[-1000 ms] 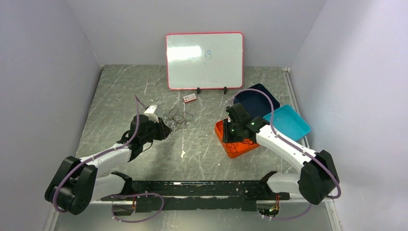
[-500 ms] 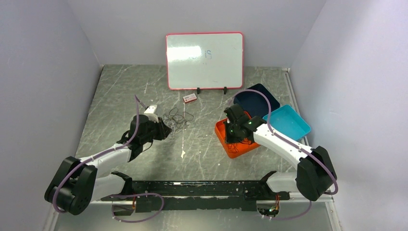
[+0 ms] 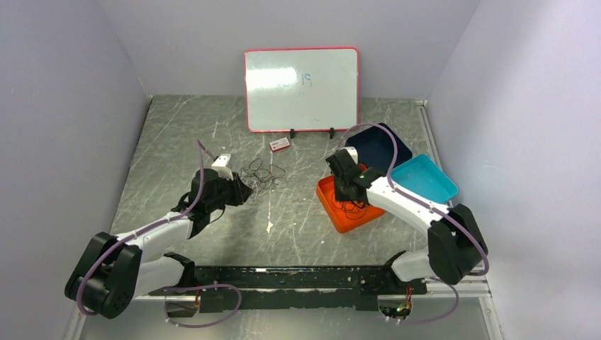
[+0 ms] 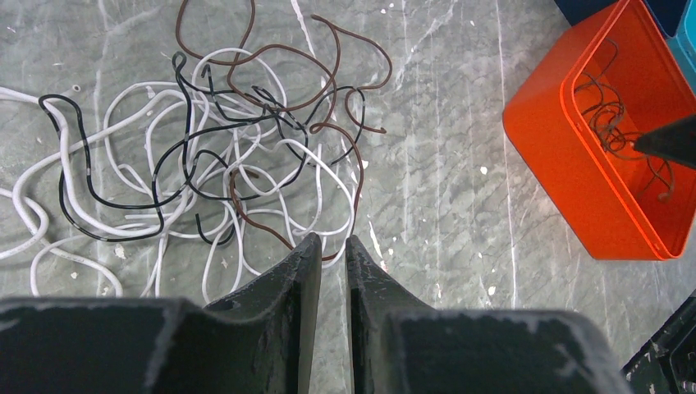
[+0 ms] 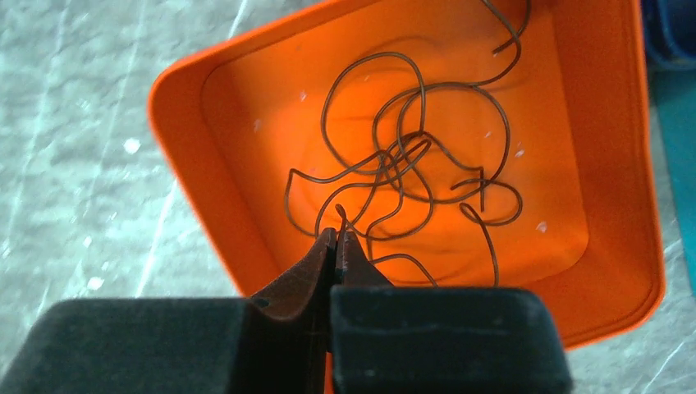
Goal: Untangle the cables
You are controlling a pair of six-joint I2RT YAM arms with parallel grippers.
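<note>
Right, on the overhead view I have the left fingers (image 3: 245,191) low over the grey marbled table (image 3: 298,227), at the near edge of a loose tangle of thin, curly white, black and brown cables (image 3: 261,173) lying left of centre. My left wrist camera shows these fingers (image 4: 316,250) standing a narrow gap apart. The bottom of one brown loop runs right at their tips, but I cannot tell whether it is held or only lies under them. The rest of the tangle (image 4: 205,164) spreads flat on the table beyond, the strands crossing over one another.

Over on the other side, the right fingers (image 3: 346,190) reach down into the rectangular orange plastic bin (image 3: 354,221), which sits right of centre, well apart from the tangle. My right wrist camera shows them (image 5: 336,246) pressed fully together. A cable end meets their tips, though I cannot say for sure that it is pinched. More brown cables (image 5: 410,172) lie curled on the floor of the bin (image 5: 558,148).

Behind the orange bin sit a dark blue tray (image 3: 386,145) and a teal tray (image 3: 425,180), side by side. A red-framed whiteboard (image 3: 302,88) stands at the far edge of the table.
</note>
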